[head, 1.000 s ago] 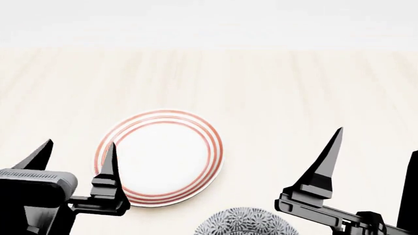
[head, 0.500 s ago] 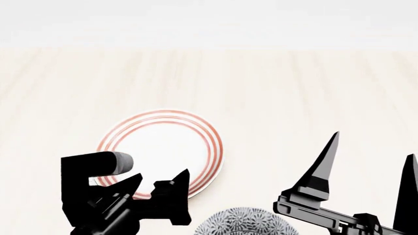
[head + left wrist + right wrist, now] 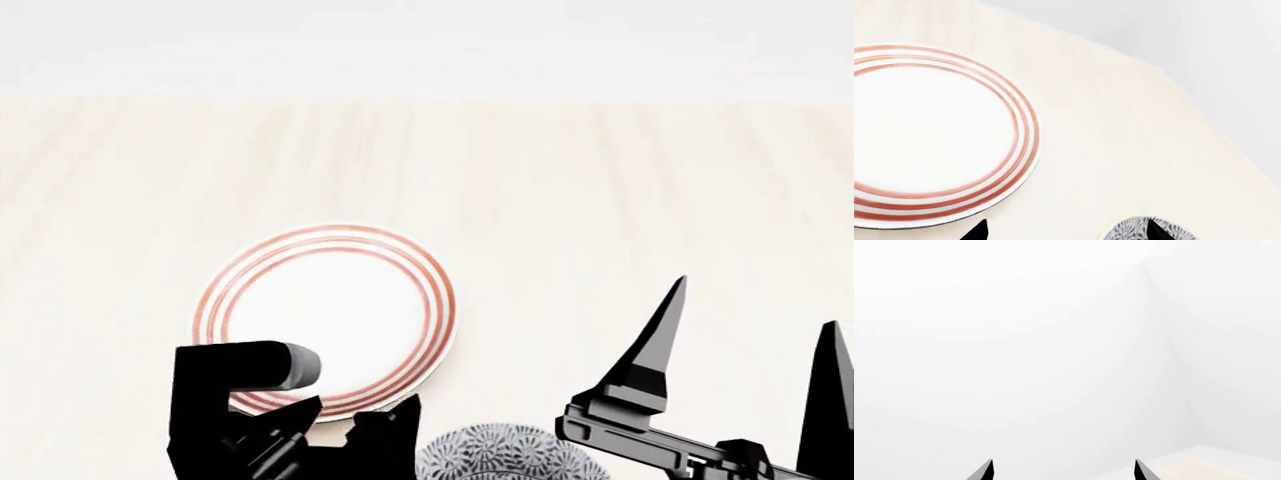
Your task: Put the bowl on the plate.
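The bowl (image 3: 505, 453) is cut by the head view's lower edge; the left claw (image 3: 350, 430) covers the plate's (image 3: 334, 300) near rim.

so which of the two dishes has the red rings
The plate: shallow, white, three thin red rings near its edge. The bowl, nearer the robot, has a grey-and-white floral pattern instead.

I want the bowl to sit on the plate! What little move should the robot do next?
Probably ease the left end effector down around the bowl. Its fingers are spread open, one tip already over the bowl's rim, and the bowl sits on the table beside the plate, not yet held.
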